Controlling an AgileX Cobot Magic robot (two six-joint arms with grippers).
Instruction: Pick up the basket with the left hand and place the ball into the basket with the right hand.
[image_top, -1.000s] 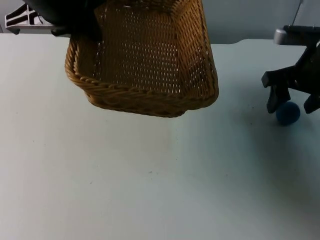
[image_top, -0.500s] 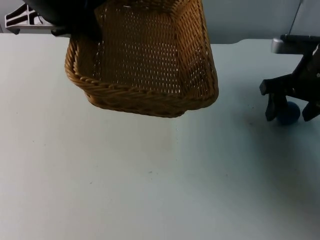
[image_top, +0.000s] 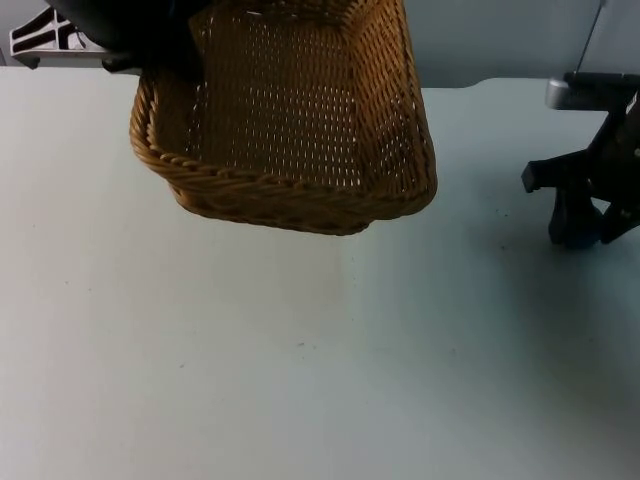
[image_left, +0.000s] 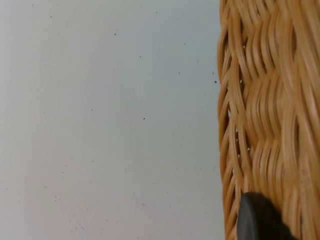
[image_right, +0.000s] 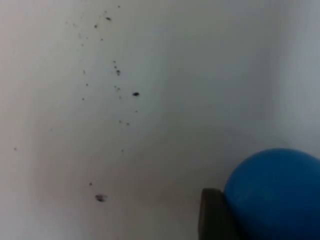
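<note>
Though the left gripper (image_top: 165, 45) was mostly cut off at upper left, it gripped the tilted basket (image_top: 290, 120), long axis running up-frame; right gripper (image_top: 588, 222) pinched the ball (image_right: 275, 192) at right.

The basket (image_top: 285, 150) is rough woven wicker — the ball (image_right: 274, 192) smooth and matt — the table (image_top: 300, 350) matt white.

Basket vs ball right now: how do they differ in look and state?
The basket is woven tan wicker, open-topped and large; the ball is smooth, blue and small. The basket hangs tilted above the table in the left claw, at the table's back, left of centre; the ball sits low at the table's right edge between the right claw's fingers. Shared: each has a claw at it.
</note>
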